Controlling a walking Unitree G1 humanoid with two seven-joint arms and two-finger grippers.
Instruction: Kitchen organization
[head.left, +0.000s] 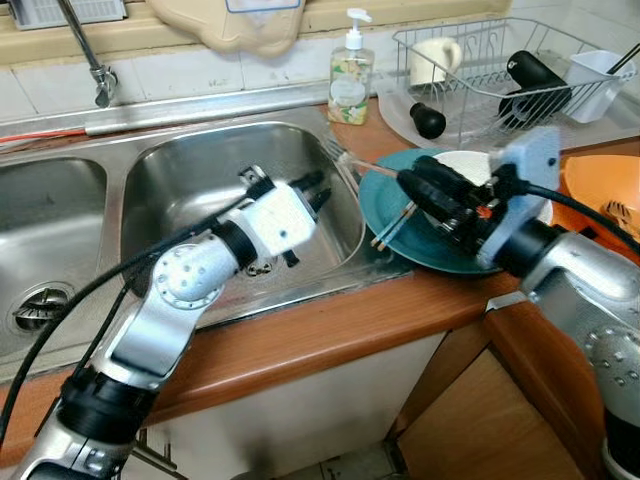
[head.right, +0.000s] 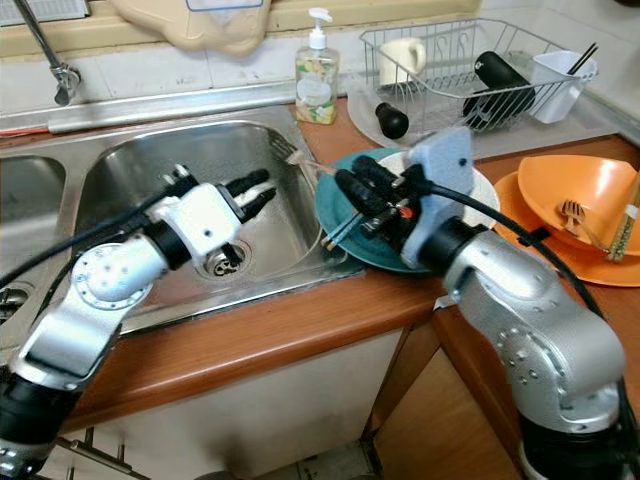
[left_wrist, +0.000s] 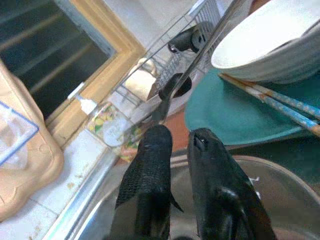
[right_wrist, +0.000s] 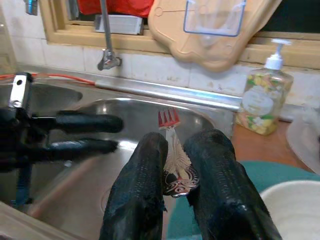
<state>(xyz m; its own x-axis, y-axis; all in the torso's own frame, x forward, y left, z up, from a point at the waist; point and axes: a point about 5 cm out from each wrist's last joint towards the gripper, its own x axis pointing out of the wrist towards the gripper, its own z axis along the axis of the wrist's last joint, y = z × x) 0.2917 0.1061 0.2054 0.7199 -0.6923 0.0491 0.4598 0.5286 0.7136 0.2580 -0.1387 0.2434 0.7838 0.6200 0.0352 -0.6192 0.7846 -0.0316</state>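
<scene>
No text, brand, number or sign can be read anywhere in these views. The soap bottle by the sink carries a flowered label whose print is too small and soft to make out, and the decorated handle of the fork shows only a red and white pattern, not letters

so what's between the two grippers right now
In the right eye view, the fork held by the right gripper reaches toward the open left gripper, above the sink's steel rim.
</scene>
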